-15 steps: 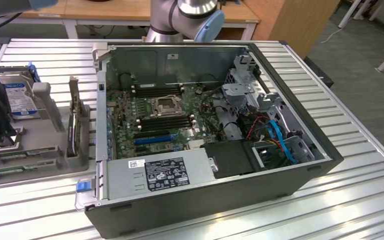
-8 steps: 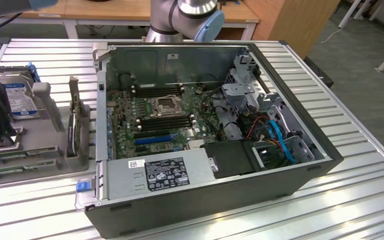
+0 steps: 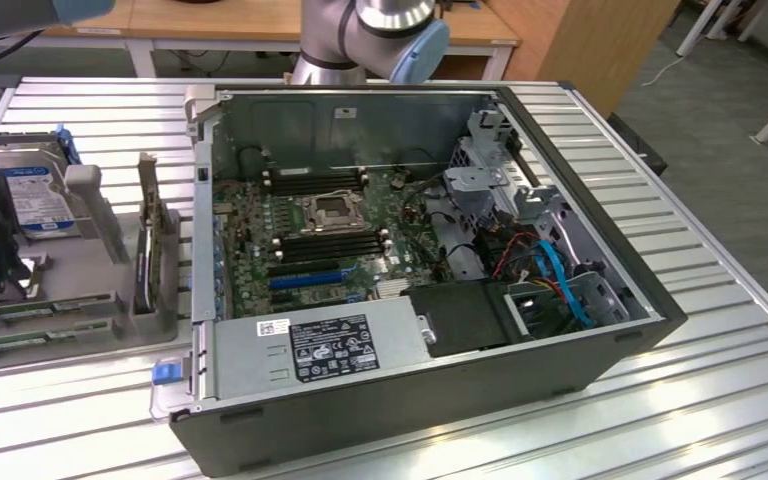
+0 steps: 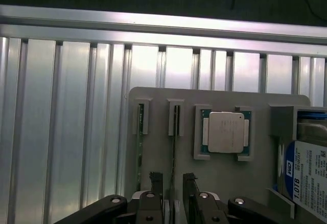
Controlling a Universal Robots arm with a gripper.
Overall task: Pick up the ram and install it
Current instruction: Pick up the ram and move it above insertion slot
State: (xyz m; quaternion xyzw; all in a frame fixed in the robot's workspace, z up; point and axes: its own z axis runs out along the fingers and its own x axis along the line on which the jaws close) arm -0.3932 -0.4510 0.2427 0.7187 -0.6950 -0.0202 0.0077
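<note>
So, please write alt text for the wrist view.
The gripper's open fingers flank a thin green ram stick set on edge in a grey holder tray. The tray also holds a square silver CPU chip and lies on a ribbed aluminium table.

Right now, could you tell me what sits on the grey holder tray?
The ram and a second stick stand on edge in slots, beside a silver CPU chip and a hard drive. The open claw straddles the ram, hiding its end and the tray beneath.
</note>
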